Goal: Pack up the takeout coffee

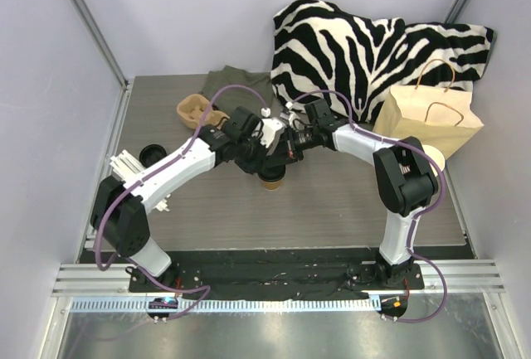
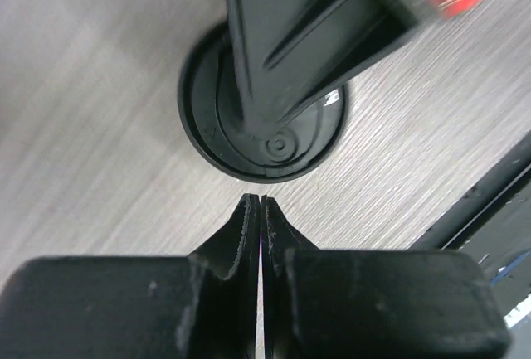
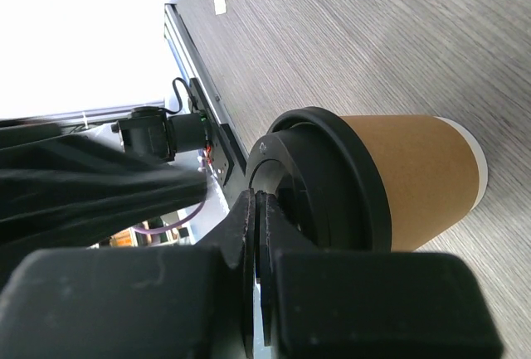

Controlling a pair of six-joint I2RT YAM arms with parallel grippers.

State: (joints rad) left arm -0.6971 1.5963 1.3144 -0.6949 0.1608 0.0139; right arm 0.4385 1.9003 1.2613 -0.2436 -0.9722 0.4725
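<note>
The takeout coffee, a brown paper cup with a black lid, stands upright at mid-table. From the right, my right gripper reaches over it and is shut on the lid's raised rim. In the left wrist view the lid is seen from above, with the right gripper's black finger lying across it. My left gripper hangs just beside the lid, shut with nothing between its fingers. In the top view both grippers crowd over the cup and hide most of it.
A kraft paper bag with handles stands at the back right, in front of a zebra-print cloth. A moulded cup carrier and an olive cloth lie at the back. A loose black lid sits at the left.
</note>
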